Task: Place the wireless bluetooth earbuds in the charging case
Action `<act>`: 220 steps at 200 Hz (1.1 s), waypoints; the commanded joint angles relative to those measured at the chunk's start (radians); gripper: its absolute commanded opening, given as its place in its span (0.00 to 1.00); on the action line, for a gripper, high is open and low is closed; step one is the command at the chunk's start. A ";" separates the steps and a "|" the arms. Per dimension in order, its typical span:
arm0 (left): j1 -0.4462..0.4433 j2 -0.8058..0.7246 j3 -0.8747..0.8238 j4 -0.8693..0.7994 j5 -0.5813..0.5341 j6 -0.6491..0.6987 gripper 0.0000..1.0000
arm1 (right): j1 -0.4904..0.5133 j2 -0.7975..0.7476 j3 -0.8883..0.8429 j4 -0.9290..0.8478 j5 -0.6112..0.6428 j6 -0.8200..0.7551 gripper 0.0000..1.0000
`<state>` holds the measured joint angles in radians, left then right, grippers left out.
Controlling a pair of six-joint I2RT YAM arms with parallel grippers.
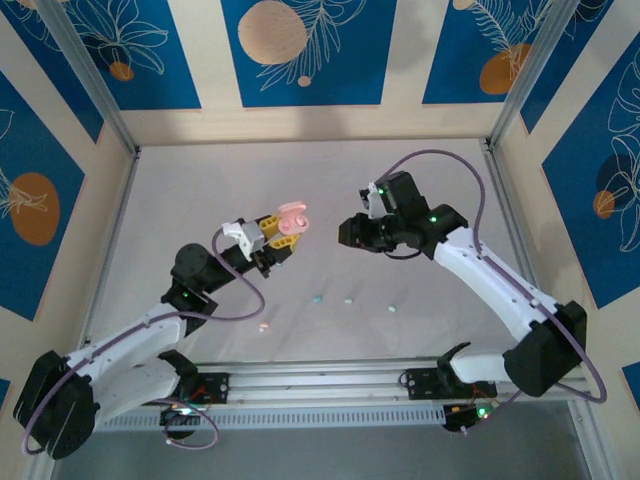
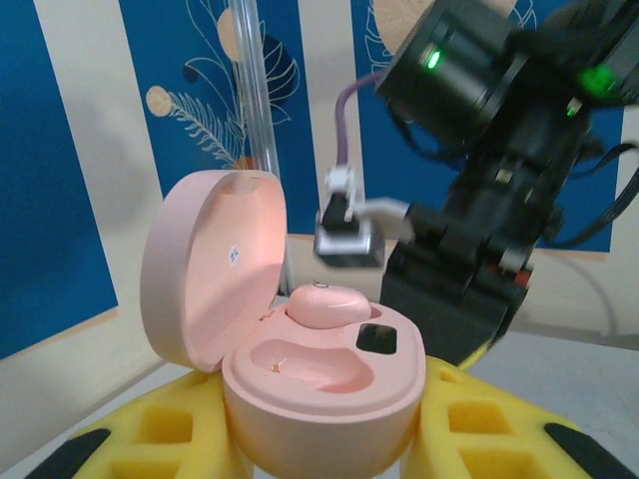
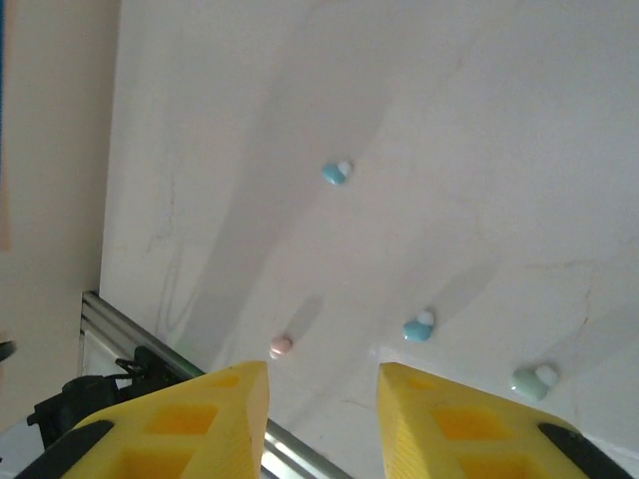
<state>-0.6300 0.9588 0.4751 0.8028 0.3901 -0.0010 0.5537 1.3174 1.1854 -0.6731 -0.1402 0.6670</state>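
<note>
- Top external view: the left claw (image 1: 277, 247) was held above the desk (image 1: 200, 200), pinching a pink case (image 1: 292, 220) by its lower half.
- The right claw (image 1: 350, 232) hung lower, near the case on its right side. A clear gap separated the two.
- Left wrist view: the yellow fingers (image 2: 150, 429) were pressed against either side of the case body, which sat upright between them.
- The lid (image 2: 215, 264) stood open and nearly vertical, hinged on the left side of the case as that camera saw it.
- One pink bud (image 2: 327, 304) sat in the far socket of the case. The near socket (image 2: 300, 364) was unfilled, its hollow plainly visible.
- A small dark window (image 2: 377, 339) was noted on the case's top face, just beside the seated bud.
- The black body of the right arm stood behind the case in that view, apart from it.
- Right wrist view: the right claw was spread, gripping nothing, with bare desk visible through the gap between its two yellow fingers.
- Four buds lay loose on the desk beneath it, well apart from one another.
- These were a loose pink bud (image 3: 281, 345) near the metal rail (image 3: 130, 334), a far blue bud (image 3: 336, 172), a near blue bud (image 3: 418, 326) and a mint bud (image 3: 532, 379).
- None of the loose buds touched either claw or the case.
</note>
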 commanded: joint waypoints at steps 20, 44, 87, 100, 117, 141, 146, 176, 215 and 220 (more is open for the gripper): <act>-0.011 -0.085 0.019 -0.019 0.090 0.001 0.24 | 0.011 0.046 -0.020 0.016 -0.059 0.028 0.34; -0.011 -0.101 0.035 -0.019 0.139 0.002 0.24 | 0.005 0.045 -0.021 0.021 -0.056 0.024 0.34; -0.012 -0.087 0.087 -0.059 0.228 0.037 0.24 | -0.020 0.033 -0.042 0.030 -0.063 0.026 0.34; -0.011 -0.083 0.103 -0.080 0.253 0.052 0.25 | -0.027 0.030 -0.049 0.036 -0.071 0.030 0.34; -0.011 -0.077 0.123 -0.107 0.276 0.067 0.25 | -0.036 0.028 -0.058 0.041 -0.080 0.033 0.34; -0.010 -0.077 0.138 -0.128 0.284 0.087 0.25 | -0.043 0.029 -0.063 0.050 -0.091 0.037 0.34; -0.010 -0.077 0.138 -0.128 0.286 0.089 0.25 | -0.043 0.031 -0.063 0.050 -0.094 0.038 0.34; -0.009 -0.078 0.153 -0.163 0.290 0.107 0.25 | -0.043 0.037 -0.058 0.050 -0.099 0.036 0.34; -0.008 -0.081 0.148 -0.199 0.217 0.129 0.24 | -0.043 0.037 -0.054 0.047 -0.104 0.034 0.34; -0.007 -0.080 0.148 -0.202 0.207 0.125 0.24 | -0.043 0.038 -0.055 0.047 -0.104 0.034 0.34</act>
<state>-0.6308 0.8806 0.5922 0.6186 0.6350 0.0933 0.5144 1.3670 1.1355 -0.6212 -0.2142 0.6895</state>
